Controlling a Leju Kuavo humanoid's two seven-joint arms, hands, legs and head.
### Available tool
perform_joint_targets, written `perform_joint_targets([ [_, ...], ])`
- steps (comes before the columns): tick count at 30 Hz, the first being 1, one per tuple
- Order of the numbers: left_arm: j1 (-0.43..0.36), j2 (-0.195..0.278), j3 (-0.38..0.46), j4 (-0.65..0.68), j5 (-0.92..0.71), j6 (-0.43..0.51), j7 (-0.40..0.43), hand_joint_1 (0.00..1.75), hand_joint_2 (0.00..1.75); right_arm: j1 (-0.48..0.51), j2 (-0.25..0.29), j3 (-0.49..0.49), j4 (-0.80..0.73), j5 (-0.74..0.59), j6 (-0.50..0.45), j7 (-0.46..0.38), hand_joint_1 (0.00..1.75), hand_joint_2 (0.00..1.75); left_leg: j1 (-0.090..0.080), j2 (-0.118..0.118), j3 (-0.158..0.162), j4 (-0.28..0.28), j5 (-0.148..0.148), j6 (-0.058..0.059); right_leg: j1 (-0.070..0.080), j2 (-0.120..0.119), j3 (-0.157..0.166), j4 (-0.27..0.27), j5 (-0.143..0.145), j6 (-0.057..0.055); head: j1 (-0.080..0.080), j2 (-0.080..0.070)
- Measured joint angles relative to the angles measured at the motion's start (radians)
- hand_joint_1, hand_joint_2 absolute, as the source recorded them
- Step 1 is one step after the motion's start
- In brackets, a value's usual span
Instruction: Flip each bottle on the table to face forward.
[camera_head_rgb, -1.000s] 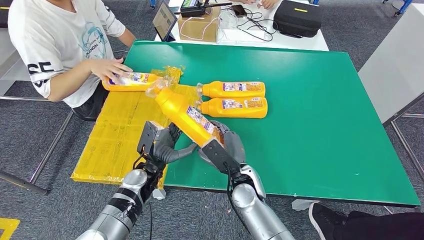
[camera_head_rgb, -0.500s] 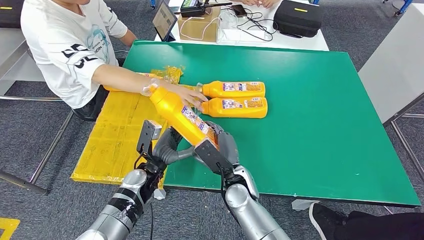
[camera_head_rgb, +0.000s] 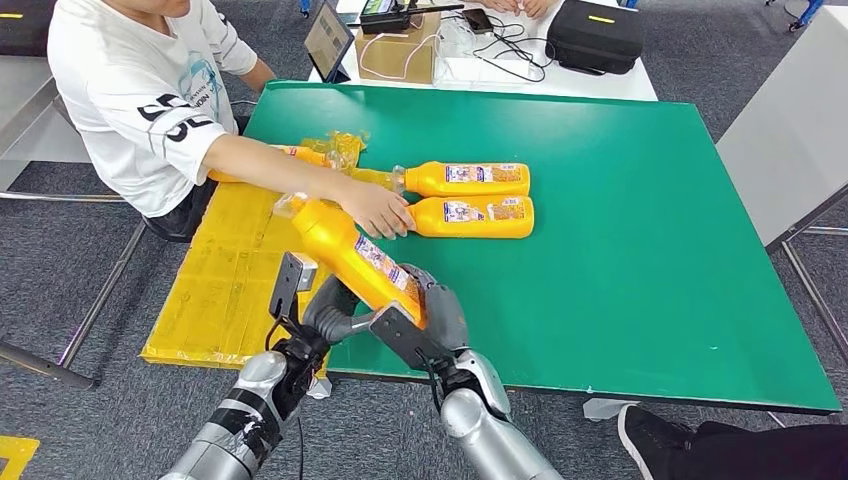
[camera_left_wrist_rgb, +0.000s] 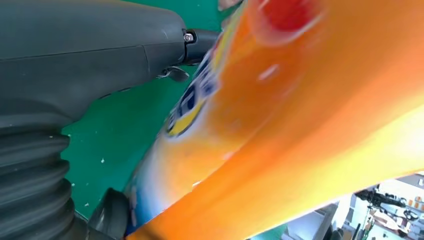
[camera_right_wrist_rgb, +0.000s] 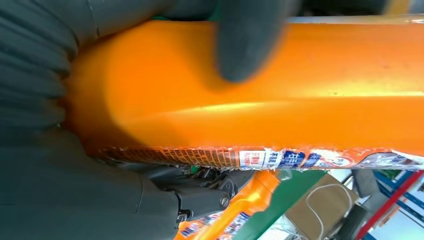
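Right hand (camera_head_rgb: 425, 310): my fingers grip the tilted orange bottle (camera_head_rgb: 345, 245).
Left hand (camera_head_rgb: 335, 305): touching it; grip open.

Bright, even light with soft shadows; both wrist views are blurred at close range.

Glossy orange plastic on the held bottle (camera_head_rgb: 352, 255), printed label shiny; matt green counter (camera_head_rgb: 620, 200) — smooth; matt grey robot hand (camera_head_rgb: 425, 315) plastic; silvery metal arms (camera_head_rgb: 490, 435) — crinkly yellow wrapping (camera_head_rgb: 225, 275).
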Motion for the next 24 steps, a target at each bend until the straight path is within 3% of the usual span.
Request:
perform_joint_targets([
  [4,0.02,0.015,0.0,-0.028,0.016,-0.01,0.007,0.0,1.75,0.03,-0.019,0.001,-0.009,0.052,-0.011,0.013,1.75,1.75,0.0,0.0,0.0,0.0,0.0,0.0,0.0,0.0,0.0,0.0,0.0,0.0,0.0,0.0],
  [8,0.03,0.028,0.002,-0.051,0.02,-0.01,0.016,0.0,1.75,0.056,-0.033,0.001,-0.025,0.121,-0.025,0.034,1.31,1.75,0.0,0.0,0.0,0.0,0.0,0.0,0.0,0.0,0.0,0.0,0.0,0.0,0.0,0.0],
  [11,0.034,0.034,0.004,-0.063,0.03,-0.01,0.017,0.0,1.75,0.064,-0.039,0.002,-0.032,0.163,-0.03,0.048,1.31,1.75,0.0,0.0,0.0,0.0,0.0,0.0,0.0,0.0,0.0,0.0,0.0,0.0,0.0,0.0],
  [13,0.036,0.036,0.007,-0.069,0.035,-0.01,0.017,0.0,1.75,0.067,-0.041,0.003,-0.035,0.173,-0.03,0.053,0.69,1.75,0.0,0.0,0.0,0.0,0.0,0.0,0.0,0.0,0.0,0.0,0.0,0.0,0.0,0.0],
  [15,0.036,0.036,0.01,-0.075,0.036,-0.011,0.016,0.84,1.75,0.07,-0.044,0.005,-0.037,0.176,-0.028,0.056,0.03,1.75,0.0,0.0,0.0,0.0,0.0,0.0,0.0,0.0,0.0,0.0,0.0,0.0,0.0,0.0],
  [17,0.032,0.037,0.011,-0.084,0.04,-0.012,0.015,1.71,1.75,0.077,-0.046,0.009,-0.038,0.183,-0.025,0.06,0.0,1.75,0.0,0.0,0.0,0.0,0.0,0.0,0.0,0.0,0.0,0.0,0.0,0.0,0.0,0.0],
  [24,0.017,0.033,0.035,-0.116,0.125,-0.039,0.03,1.75,1.75,0.096,-0.053,0.011,-0.056,0.182,-0.02,0.063,0.0,1.75,0.0,0.0,-0.001,0.0,0.0,0.0,0.0,0.0,0.0,0.0,0.0,0.0,0.0,0.0],
])
